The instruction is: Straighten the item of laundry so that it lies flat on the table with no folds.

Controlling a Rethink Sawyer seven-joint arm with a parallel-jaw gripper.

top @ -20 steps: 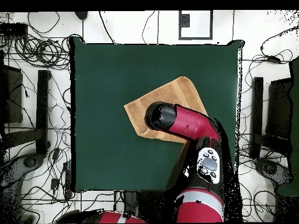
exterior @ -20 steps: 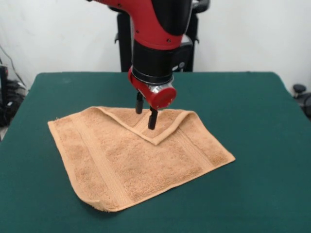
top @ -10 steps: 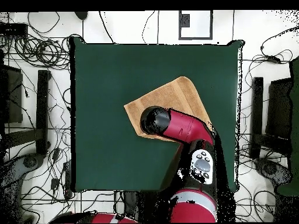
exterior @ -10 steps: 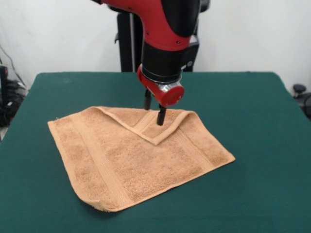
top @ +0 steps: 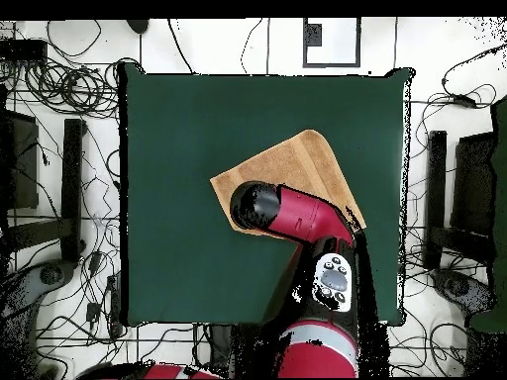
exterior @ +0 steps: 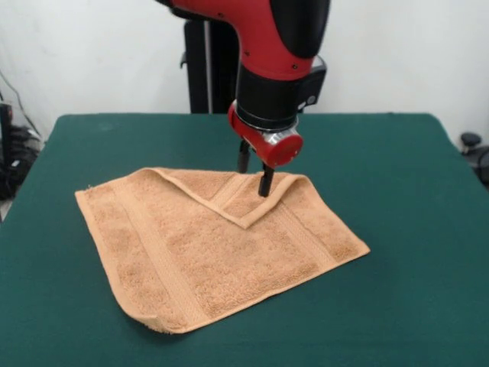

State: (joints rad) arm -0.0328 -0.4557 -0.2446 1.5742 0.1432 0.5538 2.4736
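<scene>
The tan-orange towel lies on the green table, near its middle. Its far corner is folded over toward the camera into a triangular flap, with its tip pointing at the towel's middle. My gripper hangs over the far right part of that flap, open and empty, its two black fingers apart and just above the cloth. In the overhead view the arm covers the folded corner, and the towel shows beyond it.
The robot's black pedestal stands at the table's far edge. Cables and stands lie on the floor around the table in the overhead view.
My gripper has moved to the right in the front view and slightly farther back, from over the flap's middle to near the fold's far right end. The towel has not moved.
</scene>
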